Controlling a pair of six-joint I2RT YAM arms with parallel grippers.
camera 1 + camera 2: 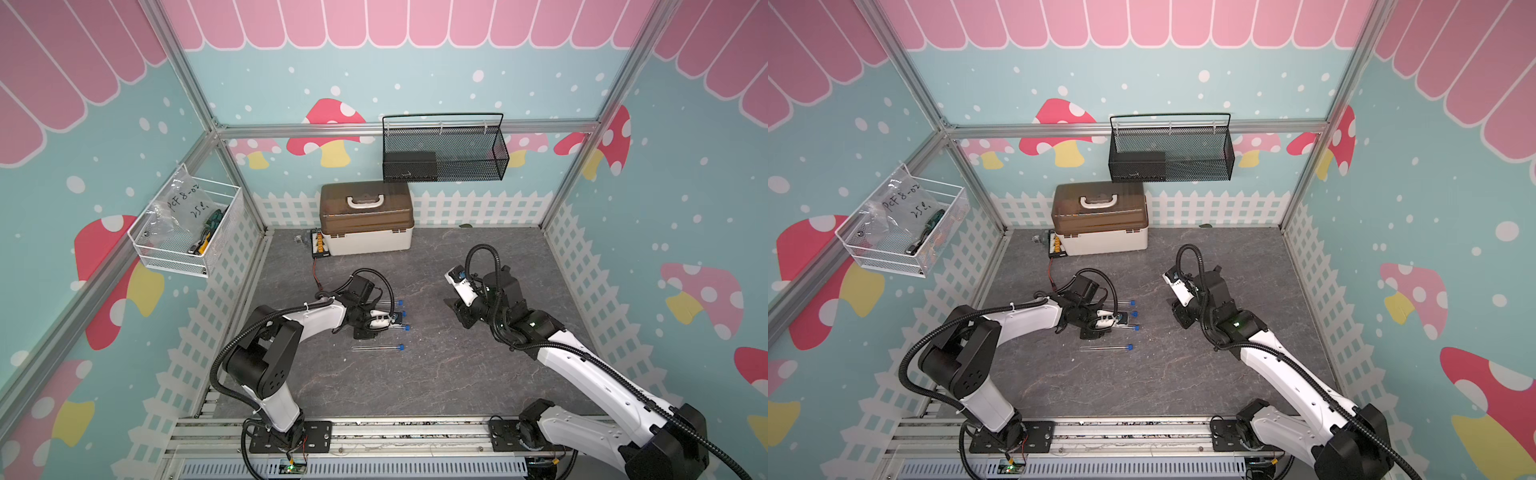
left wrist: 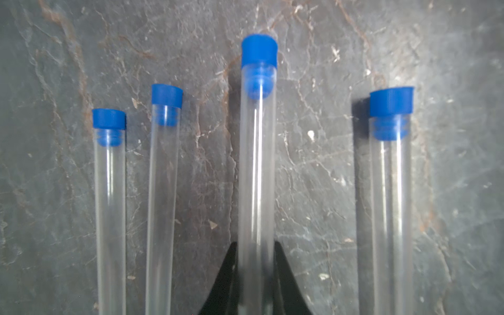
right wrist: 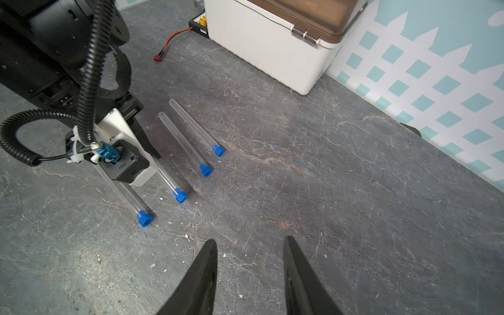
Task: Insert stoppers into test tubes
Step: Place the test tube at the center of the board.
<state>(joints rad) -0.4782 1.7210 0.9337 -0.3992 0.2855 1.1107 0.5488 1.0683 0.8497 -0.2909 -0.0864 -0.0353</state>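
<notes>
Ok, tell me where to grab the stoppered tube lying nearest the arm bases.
Probably the clear barrel of that test tube near mid-length, straight down with jaws across it: it lies flat, with bare table either side, and its stopper is a tiny target.

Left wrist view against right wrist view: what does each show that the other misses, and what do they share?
Left wrist only: the left gripper shut on one tube, and the ribs of each stopper seated inside its tube's mouth.
Right wrist only: the right gripper open and empty over the table, the tubes' rounded ends, the box and the red cable.
Both: four tubes lying side by side on the table, each with a blue stopper in.
</notes>
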